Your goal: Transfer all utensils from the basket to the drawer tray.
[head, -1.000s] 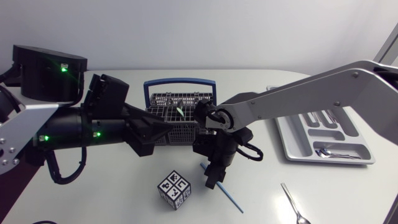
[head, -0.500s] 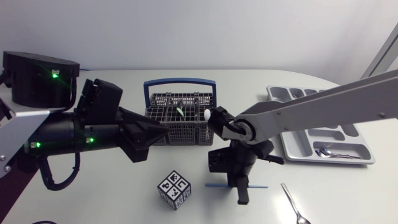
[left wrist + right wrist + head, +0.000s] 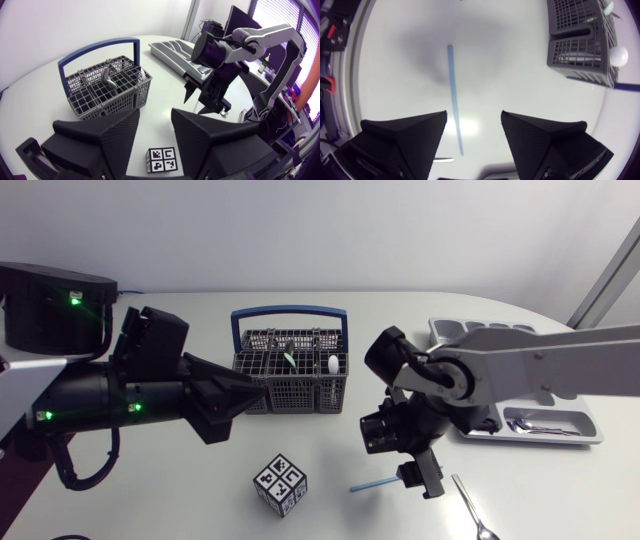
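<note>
The grey wire basket (image 3: 290, 380) with a blue handle stands mid-table, holding a green utensil (image 3: 288, 360) and a white spoon (image 3: 331, 364). My right gripper (image 3: 420, 477) hovers open in front and to the right of the basket. A thin blue stick (image 3: 372, 485) lies flat on the table beneath it. In the right wrist view the blue stick (image 3: 452, 95) lies ahead of the open right gripper (image 3: 474, 117), touching neither finger. My left gripper (image 3: 240, 395) is open and empty, just left of the basket (image 3: 107, 87). The grey drawer tray (image 3: 470, 410) at the right holds a metal utensil (image 3: 538, 426).
A black-and-white marker cube (image 3: 280, 484) sits on the table in front of the basket. A metal utensil (image 3: 472, 507) lies near the front edge, right of my right gripper. The right arm's links reach across above the tray's near-left part.
My right gripper carried the blue stick rightwards and towards the front, then opened; the stick now lies on the table. The left arm drew back slightly to the left.
</note>
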`<action>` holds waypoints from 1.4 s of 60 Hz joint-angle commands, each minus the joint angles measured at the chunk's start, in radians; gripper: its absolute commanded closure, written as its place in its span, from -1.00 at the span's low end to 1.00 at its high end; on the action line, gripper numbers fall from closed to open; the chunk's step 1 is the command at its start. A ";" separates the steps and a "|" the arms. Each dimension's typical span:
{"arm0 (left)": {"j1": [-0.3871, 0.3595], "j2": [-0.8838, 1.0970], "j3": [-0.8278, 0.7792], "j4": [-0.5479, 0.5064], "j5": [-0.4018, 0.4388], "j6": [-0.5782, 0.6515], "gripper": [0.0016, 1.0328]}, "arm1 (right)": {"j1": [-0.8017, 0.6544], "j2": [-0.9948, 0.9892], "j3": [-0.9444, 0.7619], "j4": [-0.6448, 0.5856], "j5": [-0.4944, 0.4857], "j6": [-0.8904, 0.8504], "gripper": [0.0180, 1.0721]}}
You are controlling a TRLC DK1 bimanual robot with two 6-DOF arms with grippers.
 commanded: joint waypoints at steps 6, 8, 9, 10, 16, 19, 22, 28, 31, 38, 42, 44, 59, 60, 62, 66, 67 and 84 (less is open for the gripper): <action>-0.025 0.074 0.038 -0.049 0.007 0.022 0.11 | -0.041 0.049 0.088 -0.201 -0.074 0.194 -0.73; -0.044 0.104 0.050 -0.058 0.010 0.026 0.11 | -0.049 0.041 0.074 -0.210 -0.092 0.210 -0.73; -0.053 0.118 0.053 -0.060 0.010 0.029 0.11 | -0.051 0.037 0.065 -0.210 -0.100 0.217 -0.72; -0.059 0.127 0.056 -0.058 0.010 0.029 0.11 | -0.052 0.029 0.057 -0.209 -0.104 0.223 -0.72; -0.094 0.182 0.064 -0.023 0.010 0.032 0.12 | -0.061 0.004 -0.006 -0.169 -0.107 0.245 -0.54; -0.117 0.224 0.073 -0.005 0.010 0.032 0.12 | -0.074 0.004 -0.026 -0.155 -0.110 0.253 -0.41; -0.139 0.267 0.080 0.012 0.010 0.032 0.13 | -0.084 0.004 -0.047 -0.143 -0.121 0.260 -0.22; -0.192 0.353 0.099 0.035 0.004 0.035 0.16 | -0.110 -0.002 -0.087 -0.105 -0.141 0.276 0.34; -0.214 0.394 0.113 0.044 0.004 0.041 0.22 | -0.130 -0.006 -0.106 -0.085 -0.156 0.276 0.57; -0.251 0.477 0.143 0.057 -0.001 0.059 0.30 | -0.187 -0.005 -0.144 -0.048 -0.176 0.269 0.75; -0.269 0.526 0.159 0.061 -0.001 0.076 0.49 | -0.216 0.000 -0.162 -0.026 -0.179 0.265 0.75; -0.275 0.548 0.165 0.067 -0.001 0.078 0.55 | -0.233 0.004 -0.167 -0.016 -0.179 0.265 0.75; -0.317 0.687 0.205 0.081 0.001 0.101 0.78 | -0.319 0.044 -0.172 0.021 -0.184 0.260 0.76; -0.318 0.696 0.208 0.081 0.001 0.102 0.78 | -0.321 0.046 -0.172 0.021 -0.186 0.260 0.76; -0.324 0.709 0.211 0.083 0.001 0.102 0.81 | -0.328 0.046 -0.173 0.023 -0.187 0.262 0.76; -0.337 0.739 0.225 0.084 0.001 0.102 0.88 | -0.336 0.049 -0.172 0.024 -0.192 0.260 0.76; -0.340 0.749 0.228 0.084 0.001 0.102 0.88 | -0.337 0.049 -0.172 0.026 -0.192 0.260 0.76; -0.370 0.862 0.272 0.083 -0.009 0.101 0.89 | -0.356 0.070 -0.172 0.058 -0.198 0.271 0.76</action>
